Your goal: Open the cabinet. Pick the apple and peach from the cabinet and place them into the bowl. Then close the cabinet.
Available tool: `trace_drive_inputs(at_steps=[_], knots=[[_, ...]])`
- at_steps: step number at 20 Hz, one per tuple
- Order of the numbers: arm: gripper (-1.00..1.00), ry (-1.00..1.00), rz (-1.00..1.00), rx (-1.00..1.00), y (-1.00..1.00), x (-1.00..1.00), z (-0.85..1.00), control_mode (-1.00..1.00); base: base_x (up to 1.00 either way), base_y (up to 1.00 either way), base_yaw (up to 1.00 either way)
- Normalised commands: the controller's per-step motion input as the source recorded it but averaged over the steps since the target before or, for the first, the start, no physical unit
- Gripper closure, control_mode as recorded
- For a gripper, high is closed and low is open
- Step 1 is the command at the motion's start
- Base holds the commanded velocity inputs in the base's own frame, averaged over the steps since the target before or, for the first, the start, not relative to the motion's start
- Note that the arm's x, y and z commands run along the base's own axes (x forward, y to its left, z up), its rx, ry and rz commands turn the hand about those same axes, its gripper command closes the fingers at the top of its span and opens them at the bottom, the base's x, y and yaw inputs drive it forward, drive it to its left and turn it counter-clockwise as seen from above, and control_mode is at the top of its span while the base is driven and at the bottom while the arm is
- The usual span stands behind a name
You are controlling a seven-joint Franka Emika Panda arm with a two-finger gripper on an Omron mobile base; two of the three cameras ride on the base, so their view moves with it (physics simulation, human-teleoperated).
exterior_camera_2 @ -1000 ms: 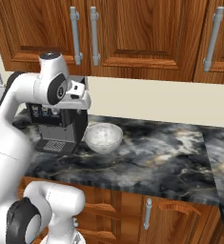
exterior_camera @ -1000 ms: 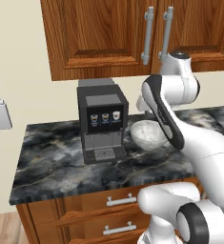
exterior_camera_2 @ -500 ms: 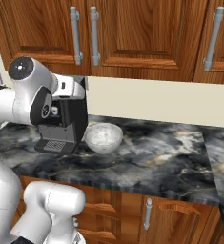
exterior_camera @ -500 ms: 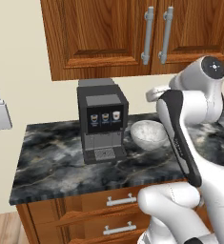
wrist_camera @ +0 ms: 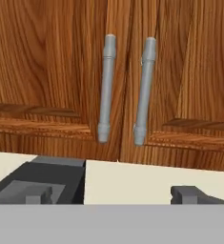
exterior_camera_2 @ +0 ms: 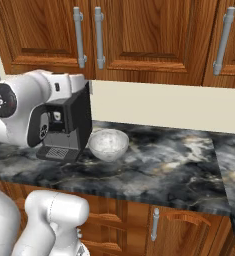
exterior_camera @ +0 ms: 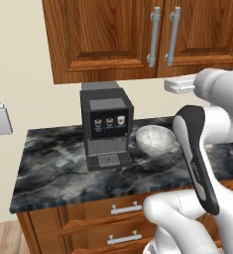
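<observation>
Hand view: faces the cabinet (wrist_camera: 51, 71) square on, both panelled doors shut, two vertical grey bar handles, left handle (wrist_camera: 106, 88) and right handle (wrist_camera: 143, 90), standing side by side either side of the door seam. Hand (wrist_camera: 113, 193) released, dark fingertips (wrist_camera: 37, 193) spread wide at the bottom edge, grasping nothing, clear of both handles and lower than them. Left base view: shows the cabinet (exterior_camera: 103, 34) mounted on the cream wall above the dark marbled surface (exterior_camera: 53, 168), with a black coffee machine (exterior_camera: 105, 126) standing beneath it. Bowl (exterior_camera: 155, 139), white and speckled, sits upright on the surface just beside the machine, to its right. Right base view: same bowl (exterior_camera_2: 108, 143) right of the machine (exterior_camera_2: 71, 125), below the closed doors (exterior_camera_2: 129, 35). Wooden drawers (exterior_camera: 113, 218) with short handles under the surface.
</observation>
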Motion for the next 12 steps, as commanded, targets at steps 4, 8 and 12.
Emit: trace_drive_inputs(at_steps=[4, 8, 12], knots=[[-1.00, -0.38, 0.00, 0.00, -0.03, -0.03, 0.54, -1.00, 0.00, 0.00, 0.00], [-1.00, -0.27, 0.00, 0.00, -0.02, 0.00, 0.30, -1.00, 0.00, 0.00, 0.00], [-1.00, -0.13, 0.00, 0.00, 0.00, 0.00, 0.01, -1.00, 0.00, 0.00, 0.00]])
